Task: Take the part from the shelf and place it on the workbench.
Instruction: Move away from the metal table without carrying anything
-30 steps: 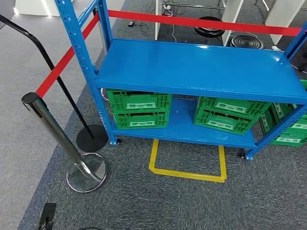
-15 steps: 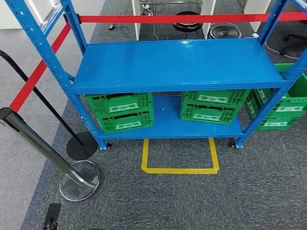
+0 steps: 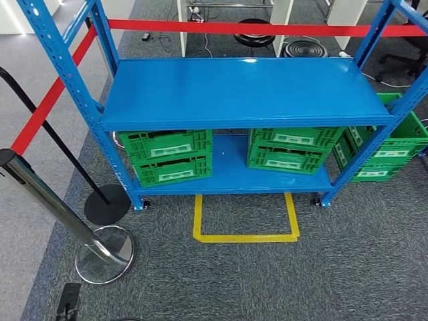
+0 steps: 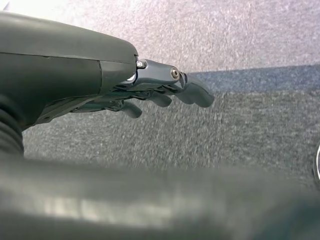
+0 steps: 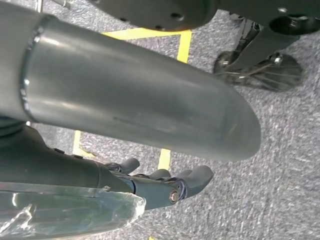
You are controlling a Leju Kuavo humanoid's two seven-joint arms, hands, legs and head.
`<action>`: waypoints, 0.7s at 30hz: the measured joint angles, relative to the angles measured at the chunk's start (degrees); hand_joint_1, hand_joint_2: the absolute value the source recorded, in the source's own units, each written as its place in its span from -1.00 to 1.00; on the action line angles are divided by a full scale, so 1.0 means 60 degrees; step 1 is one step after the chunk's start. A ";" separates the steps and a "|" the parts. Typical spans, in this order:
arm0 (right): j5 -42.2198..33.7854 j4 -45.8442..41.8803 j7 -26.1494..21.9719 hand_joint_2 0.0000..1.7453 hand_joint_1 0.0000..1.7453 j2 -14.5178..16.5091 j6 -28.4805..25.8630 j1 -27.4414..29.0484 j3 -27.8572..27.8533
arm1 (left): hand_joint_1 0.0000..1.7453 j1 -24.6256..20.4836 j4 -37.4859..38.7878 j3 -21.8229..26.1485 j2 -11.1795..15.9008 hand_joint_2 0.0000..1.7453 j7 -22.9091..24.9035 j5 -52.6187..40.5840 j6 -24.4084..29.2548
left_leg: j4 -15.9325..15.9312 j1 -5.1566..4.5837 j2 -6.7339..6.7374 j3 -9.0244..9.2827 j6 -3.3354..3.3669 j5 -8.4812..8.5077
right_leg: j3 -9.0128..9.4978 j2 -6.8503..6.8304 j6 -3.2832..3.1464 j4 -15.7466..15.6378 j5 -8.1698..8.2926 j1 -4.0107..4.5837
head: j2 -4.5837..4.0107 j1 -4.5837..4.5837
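Observation:
A blue metal shelf (image 3: 242,90) stands ahead in the head view, its top board bare. On its lower board sit green crates, one stack at the left (image 3: 166,157) and one at the right (image 3: 290,148); what they contain is hidden. My left hand (image 4: 158,92) hangs over grey carpet, fingers stretched out and holding nothing. My right hand (image 5: 166,182) also hangs with its fingers straight and nothing between them, above the yellow floor marking (image 5: 183,42). A smooth dark grey part of my own body crosses beside that hand, outside its fingers.
A yellow floor outline (image 3: 245,235) lies in front of the shelf. A chrome barrier post (image 3: 103,254) and a black post base (image 3: 107,204) stand at the left, with a red belt (image 3: 50,100) running from the chrome post past the shelf. More green crates (image 3: 398,144) sit to the right of the shelf.
The whole picture has shifted: the camera has turned, so the shelf now lies squarely ahead and centred. The crates have stayed in place on the shelf.

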 joint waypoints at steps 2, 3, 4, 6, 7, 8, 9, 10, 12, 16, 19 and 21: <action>0.0023 0.0000 0.0005 -0.50 -1.00 0.0002 -0.0026 0.0001 0.0000 | -1.00 0.0006 0.0001 0.0029 0.0008 1.00 -0.0016 -0.0027 -0.0053 | 0.0003 -0.0025 0.0016 -0.0003 0.0042 -0.0005 | -0.0583 -0.0056 0.0031 0.1292 -0.0552 -0.0006 | 0.0000 0.0020; 0.0054 0.0000 0.0011 0.00 -1.00 0.0003 -0.0056 0.0009 0.0001 | -1.00 0.0008 0.0003 0.0044 0.0009 1.00 -0.0038 -0.0057 -0.0099 | 0.0006 -0.0036 0.0021 0.0000 0.0047 -0.0006 | -0.0737 -0.0066 0.0035 0.1639 -0.0619 -0.0005 | 0.0000 0.0019; 0.0087 0.0000 0.0021 0.50 -1.00 0.0004 -0.0098 0.0016 0.0002 | -1.00 0.0010 0.0005 0.0054 0.0009 1.00 -0.0070 -0.0089 -0.0150 | 0.0010 -0.0041 0.0021 0.0008 0.0045 -0.0009 | -0.0708 -0.0069 0.0028 0.1601 -0.0492 -0.0004 | 0.0000 0.0022; 0.0128 0.0000 0.0042 1.00 -1.00 0.0004 -0.0186 0.0011 0.0004 | -1.00 0.0013 0.0012 0.0060 0.0006 1.00 -0.0132 -0.0131 -0.0209 | 0.0018 -0.0039 0.0019 0.0042 0.0020 -0.0025 | -0.0125 -0.0094 -0.0014 0.0466 0.0145 -0.0004 | 0.0000 0.0024; 0.0120 0.0001 0.0047 1.00 -1.00 0.0005 -0.0214 -0.0004 0.0005 | -1.00 0.0013 0.0015 0.0062 0.0007 1.00 -0.0148 -0.0137 -0.0229 | 0.0033 -0.0055 0.0019 0.0053 -0.0013 -0.0042 | 0.0218 -0.0120 -0.0034 -0.0218 0.0375 0.0007 | 0.0000 0.0026; 0.0092 0.0001 0.0045 1.00 -1.00 0.0005 -0.0228 -0.0018 0.0019 | -1.00 0.0013 0.0018 0.0058 0.0019 1.00 -0.0156 -0.0126 -0.0243 | 0.0045 -0.0071 0.0020 0.0056 -0.0057 -0.0053 | 0.0482 -0.0135 -0.0063 -0.0718 0.0512 0.0013 | 0.0000 0.0019; 0.0018 0.0001 0.0043 1.00 -1.00 0.0005 -0.0232 -0.0017 0.0070 | -1.00 0.0018 0.0019 0.0032 0.0037 1.00 -0.0156 -0.0087 -0.0258 | 0.0049 -0.0088 0.0021 0.0052 -0.0107 -0.0055 | 0.0625 -0.0141 -0.0089 -0.0989 0.0545 0.0023 | 0.0000 0.0012; -0.0100 0.0001 0.0044 1.00 -1.00 0.0002 -0.0226 0.0004 0.0154 | -1.00 0.0025 0.0019 -0.0027 0.0063 1.00 -0.0139 -0.0016 -0.0270 | 0.0044 -0.0100 0.0023 0.0044 -0.0161 -0.0041 | 0.0653 -0.0132 -0.0124 -0.1048 0.0514 0.0042 | 0.0000 0.0004; -0.0449 -0.0001 0.0069 1.00 -1.00 -0.0010 -0.0191 0.0084 0.0398 | -1.00 0.0052 0.0019 -0.0237 0.0109 1.00 -0.0051 0.0224 -0.0291 | 0.0039 -0.0075 0.0022 0.0036 -0.0260 -0.0041 | 0.0648 -0.0111 -0.0226 -0.1056 0.0556 0.0038 | 0.0000 -0.0002; -0.1250 -0.0056 0.0130 0.50 -1.00 -0.0046 -0.0105 0.0131 0.0949 | -1.00 0.0171 0.0020 -0.0798 0.0197 0.50 0.0229 0.0848 -0.0325 | 0.1546 -0.0047 0.0011 -0.0665 -0.0432 -0.0950 | 0.0615 -0.0096 -0.0428 -0.1091 0.0613 -0.0001 | 0.0000 -0.0074; -0.1873 -0.0196 0.0191 0.50 -1.00 -0.0132 -0.0049 0.0137 0.1397 | -1.00 0.0371 0.0033 -0.1255 0.0253 -1.00 0.0467 0.1325 -0.0362 | 0.2694 -0.0042 0.0010 -0.1232 -0.0454 -0.1221 | 0.0595 -0.0067 -0.0449 -0.1090 0.0617 0.0003 | 0.0000 -0.0082; -0.2260 -0.0331 0.0215 1.00 -1.00 -0.0189 0.0005 0.0119 0.1685 | -1.00 0.0521 0.0052 -0.1553 0.0285 -1.00 0.0610 0.1619 -0.0378 | 0.1892 -0.0033 0.0010 -0.0858 -0.0427 -0.0617 | 0.0608 -0.0037 -0.0436 -0.1089 0.0620 0.0001 | 0.0000 -0.0084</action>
